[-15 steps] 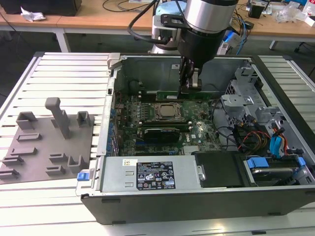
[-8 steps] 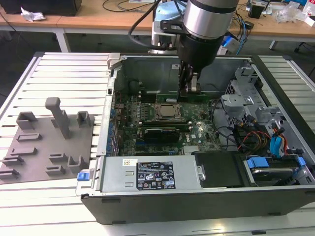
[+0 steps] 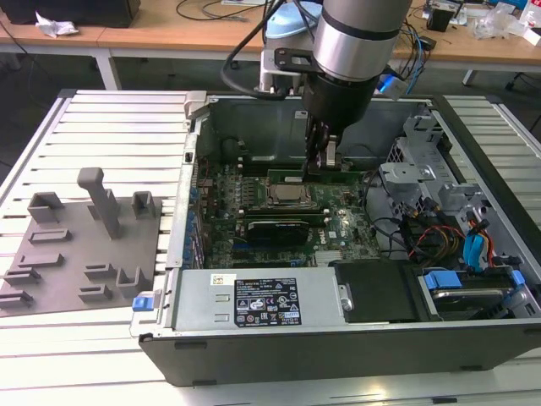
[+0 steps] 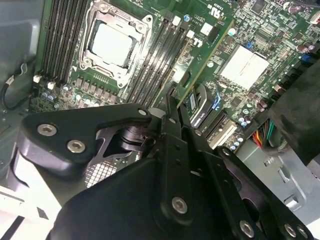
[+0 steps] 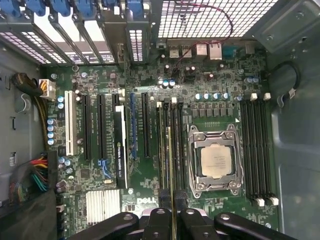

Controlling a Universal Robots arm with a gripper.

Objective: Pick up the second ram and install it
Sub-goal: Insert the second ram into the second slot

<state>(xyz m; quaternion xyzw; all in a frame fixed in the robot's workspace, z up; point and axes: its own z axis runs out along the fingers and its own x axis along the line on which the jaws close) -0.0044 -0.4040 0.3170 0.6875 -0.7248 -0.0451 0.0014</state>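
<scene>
**SECOND MEMORY MODULE: HELD OVER THE SLOT BANK**

**Position.** The open dark-grey steel computer case (image 3: 338, 355) lies on its side on the white slatted counter (image 3: 110, 127). The arm reaches down into it. In the first wrist view, the black two-finger gripper (image 5: 172, 214) hangs over the green motherboard (image 5: 210, 95), above the bank of long black memory slots (image 5: 179, 145) just beside the square silver processor socket (image 5: 216, 161).

**Jaws.** The jaws are clenched on the second ram (image 5: 170, 165), a long, thin green circuit-board stick. It is seen edge-on and runs out from between the fingers parallel to the slots. Whether its lower edge already touches a slot cannot be told from these views.

**Other items.** The grey plastic holder tray (image 3: 76, 254) with upright blocks lies on the counter, right beside the case on the exterior view's left.

**Handling notes (judgement).**
- The module is probably light and stiff along its length, but thin and brittle. It should not be twisted or bent.
- Its flat faces are smooth, so a weak grip could let it slip or tilt.
- Hold it across the two flat faces near mid-length, as it appears to be held here. This keeps the contact edge free and spreads any pressing force evenly.
- The contact edge and the chips are fragile. If the module is tilted against the slot, it may jam.
</scene>
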